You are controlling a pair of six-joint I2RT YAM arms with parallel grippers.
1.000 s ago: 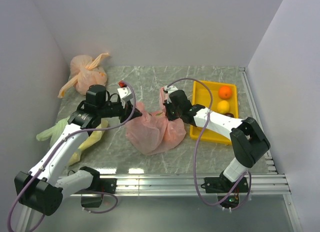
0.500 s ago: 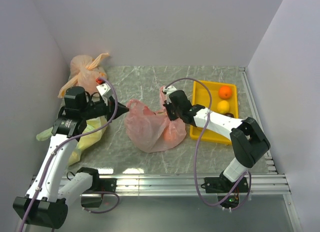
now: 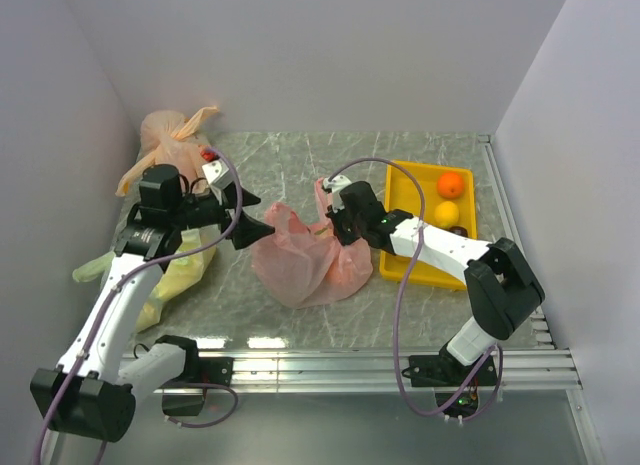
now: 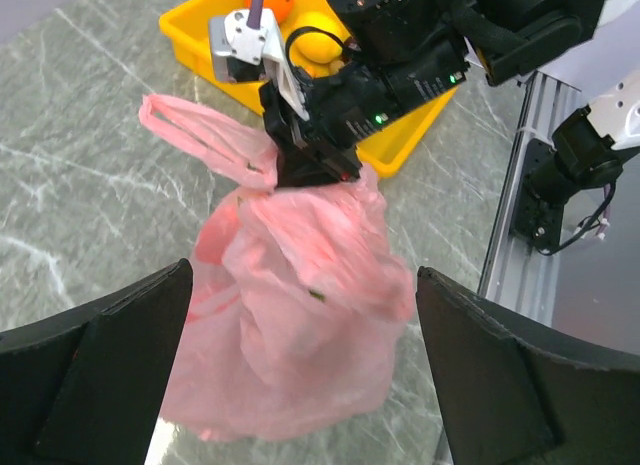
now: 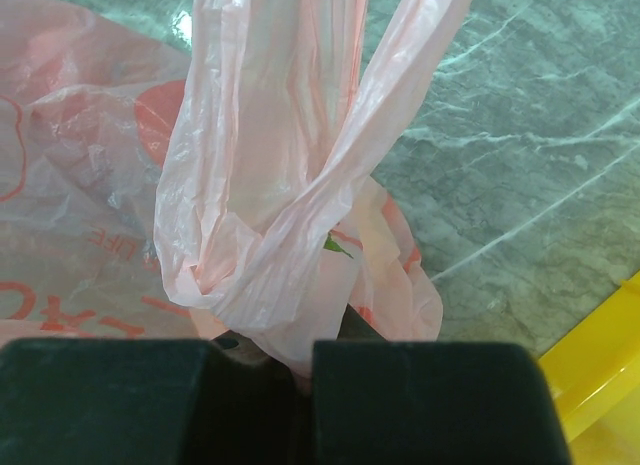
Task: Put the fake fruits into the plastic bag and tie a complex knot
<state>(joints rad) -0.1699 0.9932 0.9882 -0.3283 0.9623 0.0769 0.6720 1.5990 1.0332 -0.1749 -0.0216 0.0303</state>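
- At the left, the left gripper (image 3: 251,215) is held just beside the bag, jaws wide apart and empty.
- At mid-table the bag (image 3: 305,267) is slumped, its handles twisted into a loose knot (image 5: 265,260), judged not yet cinched.
- 1 handle strip is clamped in the right gripper (image 3: 336,223).
- At the right, 3 fruits, an orange (image 3: 451,185), a lemon and a dark one, lie in the tray (image 3: 403,190).
- Tying is judged in hand; next, the free handle (image 4: 195,125) must be caught from the left and drawn against the right's hold.

1 pink bag (image 3: 305,265), 2 other bags (image 3: 168,135) (image 3: 178,275), 1 tray (image 3: 412,190), 3 fruits (image 3: 451,185) (image 3: 447,214) vis.
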